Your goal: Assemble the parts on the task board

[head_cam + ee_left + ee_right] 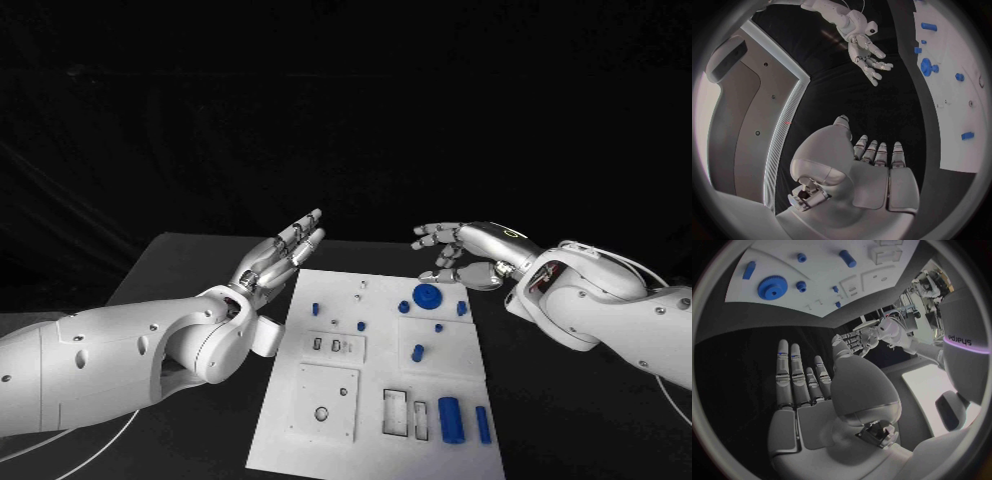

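The white task board [378,372] lies in the middle of the black table. A blue gear [428,296] sits near its far edge, with small blue pegs [462,309] around it. Two long blue pieces [450,418] lie at the near right. My left hand [281,258] hovers at the board's far left corner, fingers stretched out and empty. My right hand [464,255] hangs above the far edge just beyond the gear, fingers loosely bent and apart, holding nothing. The wrist views show both palms bare: left hand [873,160], right hand [804,385], and the gear [771,287] on the board [823,277].
Square white plates [325,400] and grey-framed slots [404,412] take up the board's near half. Black table [577,400] surrounds the board on both sides. My left forearm [130,355] reaches in from the left toward the board's far left corner.
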Controlling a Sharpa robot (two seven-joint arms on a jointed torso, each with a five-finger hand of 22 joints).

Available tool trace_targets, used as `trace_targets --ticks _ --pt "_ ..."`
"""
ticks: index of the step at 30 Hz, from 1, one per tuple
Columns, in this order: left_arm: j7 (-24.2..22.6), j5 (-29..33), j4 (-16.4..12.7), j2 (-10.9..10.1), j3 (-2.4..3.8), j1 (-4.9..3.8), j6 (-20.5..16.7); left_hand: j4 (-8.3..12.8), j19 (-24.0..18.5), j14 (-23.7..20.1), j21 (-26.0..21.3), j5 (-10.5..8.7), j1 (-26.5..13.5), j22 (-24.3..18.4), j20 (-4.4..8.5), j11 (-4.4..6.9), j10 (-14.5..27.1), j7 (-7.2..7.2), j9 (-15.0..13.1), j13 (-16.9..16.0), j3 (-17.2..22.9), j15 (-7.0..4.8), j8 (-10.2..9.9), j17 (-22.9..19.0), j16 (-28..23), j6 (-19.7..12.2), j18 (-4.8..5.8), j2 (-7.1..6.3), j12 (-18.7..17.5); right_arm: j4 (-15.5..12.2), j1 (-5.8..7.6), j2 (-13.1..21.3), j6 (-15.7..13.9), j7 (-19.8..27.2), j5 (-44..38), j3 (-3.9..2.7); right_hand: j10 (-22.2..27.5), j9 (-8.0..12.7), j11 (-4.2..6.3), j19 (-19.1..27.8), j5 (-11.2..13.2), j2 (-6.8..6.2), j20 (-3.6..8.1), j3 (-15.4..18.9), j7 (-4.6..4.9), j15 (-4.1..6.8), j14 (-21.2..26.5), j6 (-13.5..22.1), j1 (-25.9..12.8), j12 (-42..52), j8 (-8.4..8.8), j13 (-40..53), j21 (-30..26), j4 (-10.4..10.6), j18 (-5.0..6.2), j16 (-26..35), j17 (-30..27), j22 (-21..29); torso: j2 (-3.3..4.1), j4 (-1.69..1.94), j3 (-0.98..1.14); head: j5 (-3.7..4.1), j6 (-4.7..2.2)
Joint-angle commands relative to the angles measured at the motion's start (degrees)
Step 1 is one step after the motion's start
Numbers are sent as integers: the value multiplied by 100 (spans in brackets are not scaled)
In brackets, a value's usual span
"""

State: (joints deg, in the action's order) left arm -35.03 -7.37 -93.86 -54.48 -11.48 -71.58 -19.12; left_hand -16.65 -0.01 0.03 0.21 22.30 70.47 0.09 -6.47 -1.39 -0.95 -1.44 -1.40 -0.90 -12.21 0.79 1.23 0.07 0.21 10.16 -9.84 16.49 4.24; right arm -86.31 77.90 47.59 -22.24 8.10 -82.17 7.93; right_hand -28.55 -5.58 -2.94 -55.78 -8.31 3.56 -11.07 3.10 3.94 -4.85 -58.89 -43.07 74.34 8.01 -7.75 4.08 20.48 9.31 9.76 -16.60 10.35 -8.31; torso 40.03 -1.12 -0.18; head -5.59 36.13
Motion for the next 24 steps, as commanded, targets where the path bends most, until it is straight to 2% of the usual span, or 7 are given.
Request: trace_targets --ticks 1,4,8,12,15,17,24 --pt "-178 -293 -226 -171 30 -83 54 -12 1 -3 -21 76 98 -9 -85 -101 0 -23 -6 -9 16 119 25 -7 -21 39 43 -10 43 -153 142 4 294 -419 -1296 -5 -971 -55 -89 -804 -63 -125 184 -168 91 219 -887 -334 160 123 -37 78 192 36 96 -348 220 -57 357 -24 -32 -38 -96" --pt "-194 -304 -420 -325 96 -128 47 -16 1 -3 -21 110 118 -9 -131 -142 -8 -54 -5 -13 3 182 23 -7 -21 36 59 -9 74 -336 237 75 593 -648 -1565 -6 -1346 -55 -125 -1351 -281 -206 400 -330 -118 420 -1353 -392 443 29 91 50 367 -125 79 -762 491 -151 497 12 -53 -28 -99" --pt "-211 -316 -611 -468 136 -172 56 -15 1 -3 -21 116 126 -9 -156 -156 -12 -61 -6 -15 -4 207 24 -7 -21 42 61 -12 90 -540 312 177 869 -893 -1818 -8 -1571 -57 -95 -1649 -318 -291 527 -420 -212 512 -1559 -440 575 -45 204 27 583 -245 69 -1309 817 -313 631 46 -65 -31 -65" --pt "-217 -373 -800 -628 154 -197 102 -14 1 -3 -21 121 138 -9 -177 -162 -16 -70 -7 -16 -7 220 25 -7 -21 49 58 -14 100 -770 349 284 1078 -1141 -2049 -9 -1770 -82 -54 -1807 -354 -361 616 -495 -169 584 -1604 -566 652 -64 265 13 878 -342 61 -1889 1146 -561 745 56 -58 -69 40" --pt "-193 -395 -888 -719 158 -205 144 -14 1 -3 -21 120 147 -9 -198 -166 -14 -73 -5 -14 -11 232 24 -7 -21 40 53 -15 96 -903 358 339 1225 -1295 -2171 -9 -1875 -173 13 -1802 -873 -415 672 -649 -13 665 -1585 -906 854 -75 167 6 1074 -518 61 -2160 1297 -742 821 55 -52 -76 62" --pt "-181 -402 -909 -752 158 -207 166 -14 1 -3 -21 120 152 -9 -215 -169 -11 -73 -5 -13 -13 243 23 -7 -21 37 49 -14 90 -958 357 362 1323 -1367 -2225 -10 -1943 -224 13 -1763 -1074 -451 700 -754 20 671 -1558 -1022 933 -70 152 5 1192 -608 56 -2270 1361 -854 847 59 -49 -69 97" --pt "-213 -515 -887 -776 134 -209 142 -14 1 -3 -21 139 187 -9 -255 -63 15 71 -15 -7 -21 231 36 -7 -21 108 14 -13 66 -1006 322 368 1373 -1461 -2377 -10 -2041 -313 -15 -1587 -1006 -536 704 -932 86 681 -1488 -1070 844 -89 241 -3 1506 -655 38 -2539 1506 -1176 840 60 -49 -52 184"
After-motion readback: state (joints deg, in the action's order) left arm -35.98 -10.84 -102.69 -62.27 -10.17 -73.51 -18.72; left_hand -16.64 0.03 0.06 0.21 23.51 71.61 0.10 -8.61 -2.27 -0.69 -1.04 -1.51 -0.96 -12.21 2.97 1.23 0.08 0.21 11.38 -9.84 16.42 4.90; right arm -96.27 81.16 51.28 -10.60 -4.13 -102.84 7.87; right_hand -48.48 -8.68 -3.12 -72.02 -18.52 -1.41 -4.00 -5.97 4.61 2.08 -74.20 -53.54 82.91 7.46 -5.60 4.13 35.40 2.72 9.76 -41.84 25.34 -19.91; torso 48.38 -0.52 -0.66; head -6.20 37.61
